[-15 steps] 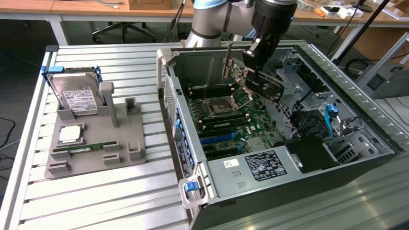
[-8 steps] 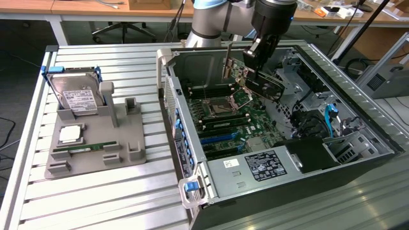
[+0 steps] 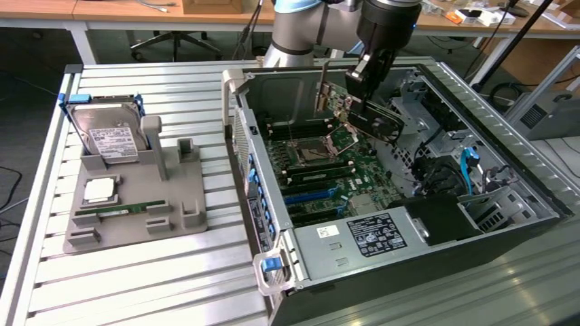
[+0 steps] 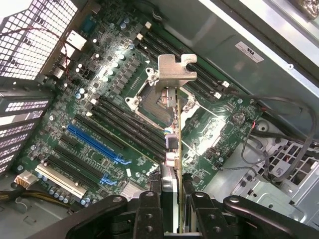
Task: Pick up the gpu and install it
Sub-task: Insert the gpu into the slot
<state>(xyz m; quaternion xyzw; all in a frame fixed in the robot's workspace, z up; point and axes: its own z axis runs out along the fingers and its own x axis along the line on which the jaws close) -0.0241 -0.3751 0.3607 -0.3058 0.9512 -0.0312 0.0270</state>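
Note:
The gpu (image 3: 373, 121) hangs tilted inside the open computer case (image 3: 507, 170), above the motherboard (image 3: 349, 173) near the CPU socket. My gripper (image 3: 365, 92) is shut on its upper edge. In the wrist view the gpu (image 4: 172, 130) runs edge-on away from my gripper (image 4: 174, 216), clamped between the two black fingers (image 4: 149, 211). Its silver end bracket (image 4: 175, 70) sticks out at the far end, over the socket area. The card is clear of the board, not seated in any slot.
Blue expansion slots (image 4: 94, 143) lie on the motherboard beside black ones. A grey fixture (image 3: 136, 217) on the slatted table at the exterior view's left holds a hard drive (image 3: 107, 136), a chip (image 3: 100, 191) and a green RAM stick (image 3: 122, 209). Case walls and cables (image 4: 279, 149) crowd the bay.

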